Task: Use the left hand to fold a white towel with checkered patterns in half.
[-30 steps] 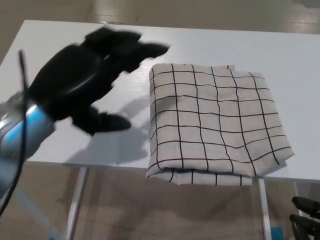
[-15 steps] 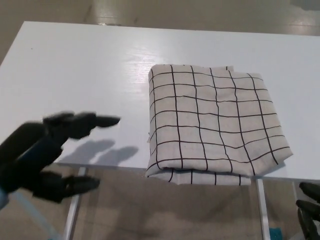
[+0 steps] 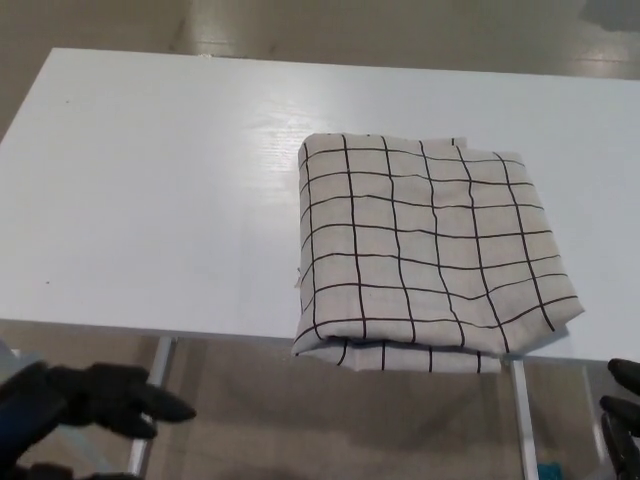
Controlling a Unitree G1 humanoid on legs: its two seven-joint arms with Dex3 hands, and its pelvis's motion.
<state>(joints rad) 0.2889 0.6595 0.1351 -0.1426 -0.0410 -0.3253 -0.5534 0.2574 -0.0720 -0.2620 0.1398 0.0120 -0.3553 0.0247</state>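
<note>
low at the near edge of view, below the worktop's (image 3: 150, 200) front edge, my left hand (image 3: 85, 400) hangs with its fingers (image 3: 150, 405) spread apart and nothing in them, well apart from the towel. my right hand (image 3: 622, 420) only peeks in beneath the worktop's near right side, and i cannot tell how its fingers stand. farther up, the white towel (image 3: 430, 250) with black check lines lies folded on the worktop's right half, layers stacked, its near edge hanging slightly over the worktop's front edge.
</note>
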